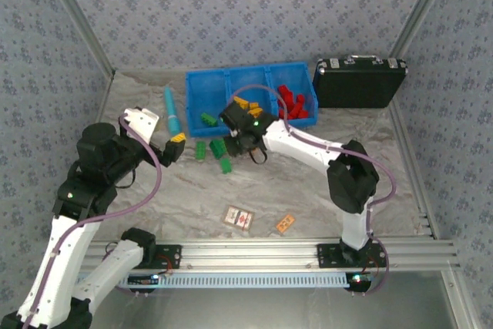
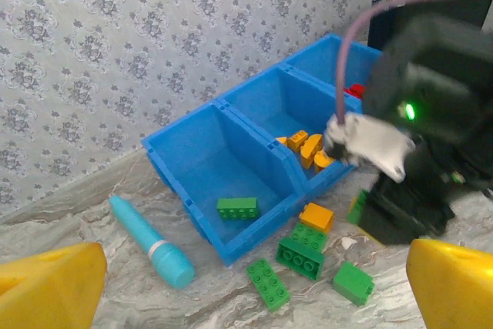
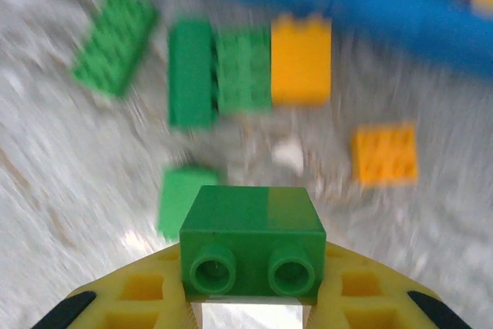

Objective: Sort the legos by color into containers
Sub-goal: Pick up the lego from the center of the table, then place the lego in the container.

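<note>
Desk point(image 1: 323, 182): covered in a grey marbled sheet, with patterned walls around it.

Black briefcase point(image 1: 359, 82): at the far right of the desk, just beside the tray's right end.

Blue three-compartment tray point(image 1: 231, 73): at the far centre.
- Left compartment: one green brick point(image 2: 237, 207).
- Middle compartment: orange-yellow bricks point(image 2: 306, 148).
- Right compartment: red bricks point(image 1: 296, 102).

Right pincer point(image 3: 250, 298): is held above the desk just in front of the tray's middle compartment. Its yellow fingers are closed on a two-stud green brick point(image 3: 252, 229), studs towards the wrist camera. The wrist view is blurred, but the brick is clear of the desk.

Left pincer point(image 2: 250, 290): spread wide with nothing between its fingers. It is left of the tray and faces it.

Teal tube point(image 1: 172, 111): lies on the desk just left of the tray.

Loose legos on the desk, at the tray's front wall:
- Several green bricks point(image 1: 218, 148).
- An orange-yellow brick point(image 2: 316, 216) touching the green ones.
- A second orange brick point(image 3: 385, 153) a little apart.

Two printed cards point(image 1: 239, 217) lie near the front rail, well apart from the bricks.
</note>
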Action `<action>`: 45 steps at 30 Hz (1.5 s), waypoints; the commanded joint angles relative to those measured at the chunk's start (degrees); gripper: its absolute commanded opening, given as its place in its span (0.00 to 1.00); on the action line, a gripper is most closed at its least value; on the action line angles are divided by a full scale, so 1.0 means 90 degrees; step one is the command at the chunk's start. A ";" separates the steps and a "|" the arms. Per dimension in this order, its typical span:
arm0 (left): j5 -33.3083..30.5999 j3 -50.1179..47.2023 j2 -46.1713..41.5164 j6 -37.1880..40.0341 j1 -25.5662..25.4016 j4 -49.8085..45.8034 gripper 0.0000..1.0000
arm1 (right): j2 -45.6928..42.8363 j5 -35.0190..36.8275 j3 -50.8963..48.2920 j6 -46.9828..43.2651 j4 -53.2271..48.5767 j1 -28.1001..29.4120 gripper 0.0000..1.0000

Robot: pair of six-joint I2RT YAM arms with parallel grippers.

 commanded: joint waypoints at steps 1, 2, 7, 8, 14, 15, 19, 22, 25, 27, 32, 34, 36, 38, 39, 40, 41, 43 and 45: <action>-0.0188 0.0148 -0.0015 0.0193 -0.0001 -0.0022 1.00 | 0.0614 -0.0056 0.0749 -0.0692 -0.0136 -0.0213 0.20; -0.0231 0.0124 -0.0014 0.0215 -0.0001 -0.0005 1.00 | 0.0787 -0.0054 0.1020 -0.0815 -0.0088 -0.0265 0.20; -0.0230 0.0044 0.0031 0.0276 0.0044 0.0060 1.00 | 0.1727 0.0048 0.2255 -0.1420 0.0195 -0.0404 0.20; -0.0229 0.0062 0.0068 0.0299 0.0044 0.0029 1.00 | 0.1960 0.0105 0.2546 -0.1543 0.0149 -0.0414 0.20; -0.0257 0.0039 0.0093 0.0330 0.0087 0.0034 1.00 | 0.2769 0.0170 0.3576 -0.1899 0.0316 -0.0546 0.20; -0.0258 0.0019 0.0094 0.0325 0.0097 0.0052 1.00 | 0.2867 0.0172 0.3732 -0.1918 0.0326 -0.0575 0.20; -0.0220 0.0003 0.0141 0.0311 0.0135 0.0086 1.00 | 0.3113 0.0224 0.4017 -0.1988 0.0420 -0.0610 0.20; -0.0153 -0.0013 0.0170 0.0292 0.0164 0.0121 1.00 | 0.3311 0.0249 0.4182 -0.2020 0.0632 -0.0616 0.20; -0.0114 -0.0002 0.0172 0.0273 0.0185 0.0120 1.00 | 0.3470 0.0248 0.4322 -0.2095 0.0767 -0.0603 0.20; -0.0103 -0.0001 0.0181 0.0272 0.0199 0.0114 1.00 | 0.3587 0.0248 0.4437 -0.2182 0.0847 -0.0599 0.20; -0.0074 -0.0001 0.0200 0.0252 0.0233 0.0125 1.00 | 0.3925 0.0276 0.4977 -0.2373 0.0792 -0.0585 0.21; -0.0058 -0.0013 0.0192 0.0252 0.0243 0.0137 1.00 | 0.3988 0.0316 0.5063 -0.2447 0.0847 -0.0590 0.21; -0.0053 -0.0011 0.0204 0.0244 0.0253 0.0133 1.00 | 0.4066 0.0322 0.5164 -0.2503 0.0880 -0.0600 0.21; -0.0038 -0.0020 0.0214 0.0242 0.0263 0.0142 1.00 | 0.4203 0.0317 0.5338 -0.2549 0.0826 -0.0634 0.24; -0.0033 -0.0020 0.0213 0.0244 0.0264 0.0159 1.00 | 0.4260 0.0315 0.5424 -0.2583 0.0781 -0.0648 0.26; -0.0024 -0.0020 0.0231 0.0242 0.0270 0.0152 1.00 | 0.4328 0.0293 0.5504 -0.2622 0.0728 -0.0657 0.29; -0.0033 0.0003 0.0249 0.0242 0.0282 0.0141 1.00 | 0.4371 0.0297 0.5561 -0.2635 0.0682 -0.0650 0.31; -0.0033 0.0056 0.0299 0.0246 0.0282 0.0089 1.00 | 0.4396 0.0290 0.5582 -0.2662 0.0651 -0.0667 0.35; -0.0022 0.0057 0.0318 0.0242 0.0292 0.0102 1.00 | 0.4388 0.0271 0.5579 -0.2683 0.0621 -0.0662 0.37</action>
